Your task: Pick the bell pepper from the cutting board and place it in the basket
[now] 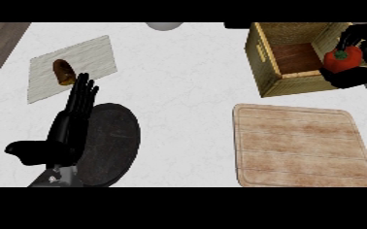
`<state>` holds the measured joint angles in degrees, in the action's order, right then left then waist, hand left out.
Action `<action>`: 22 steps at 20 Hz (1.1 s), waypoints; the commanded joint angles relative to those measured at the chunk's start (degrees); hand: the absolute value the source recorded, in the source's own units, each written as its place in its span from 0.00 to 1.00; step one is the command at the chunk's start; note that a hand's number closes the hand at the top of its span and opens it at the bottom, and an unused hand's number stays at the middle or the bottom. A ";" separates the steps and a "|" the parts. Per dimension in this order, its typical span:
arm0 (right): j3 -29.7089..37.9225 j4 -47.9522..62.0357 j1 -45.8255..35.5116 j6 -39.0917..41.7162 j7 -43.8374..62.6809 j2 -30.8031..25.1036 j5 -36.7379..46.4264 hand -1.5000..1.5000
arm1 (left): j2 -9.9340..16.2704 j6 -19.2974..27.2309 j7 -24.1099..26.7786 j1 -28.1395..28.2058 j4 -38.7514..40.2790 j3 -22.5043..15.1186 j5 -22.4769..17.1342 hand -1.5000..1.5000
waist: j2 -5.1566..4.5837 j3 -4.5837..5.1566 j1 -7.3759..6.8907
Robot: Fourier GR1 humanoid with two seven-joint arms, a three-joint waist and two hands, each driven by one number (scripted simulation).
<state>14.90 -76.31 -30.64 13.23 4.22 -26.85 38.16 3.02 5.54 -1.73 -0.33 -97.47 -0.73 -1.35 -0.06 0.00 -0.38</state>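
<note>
The table [186, 82] is the largest surface, white with faint grey marbling, smooth and matte. At its upper left corner a strip of darker brownish surface shows.

Next in size is the cutting board [295, 146], a pale wooden rectangle with rounded corners, a raised rim and streaky horizontal grain; nothing lies on it. It sits at the lower right, just below the basket.

The basket [267, 58] is a boxy woven container of straw-coloured wicker with a lighter rim, open at the top, its floor a darker reddish-brown plank.

At the lower left lies a dark grey round plate [114, 140], speckled like stone, partly covered by the left forearm. Above it is a rectangular placemat [86, 58] of pale, cloth-like weave, set at a slant, carrying a brown oval item [63, 71] that looks like a bread roll.

The left hand [75, 114] is black, its fingers straight and close together pointing up the view, thumb spread to the left, holding nothing.

The right hand [351, 75] shows at the right edge, its black fingers curled round the bell pepper [342, 60], which is glossy red with a green stem and is held over the basket's right rim.

A pale rounded object [164, 25] peeks in at the top edge.
</note>
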 commanded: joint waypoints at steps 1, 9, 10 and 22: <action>1.90 4.04 1.58 0.32 -4.04 -1.44 -1.89 1.00 | 0.04 -0.44 1.83 -0.91 2.39 0.78 0.08 0.50 | 0.02 0.00 0.22; 0.65 14.01 -3.28 -3.89 -4.43 -2.12 1.24 0.00 | -0.16 -0.43 -0.39 0.70 -1.49 0.10 0.24 0.50 | 0.03 0.00 -0.06; 3.40 17.36 -2.60 -1.95 -9.74 -5.63 -1.03 0.00 | -0.38 0.11 3.50 -4.08 7.09 1.58 1.00 0.50 | -0.08 0.00 0.17; 8.81 15.81 -5.23 -11.64 -15.48 -2.63 -7.37 0.00 | 0.53 -0.73 -0.39 0.06 -0.26 1.54 -0.24 0.50 | 0.05 -0.02 -0.01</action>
<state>20.91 -60.31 -35.62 4.64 -7.46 -28.15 32.65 2.72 5.64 -1.34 -1.29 -96.04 0.11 -0.63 -0.02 -0.01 -0.33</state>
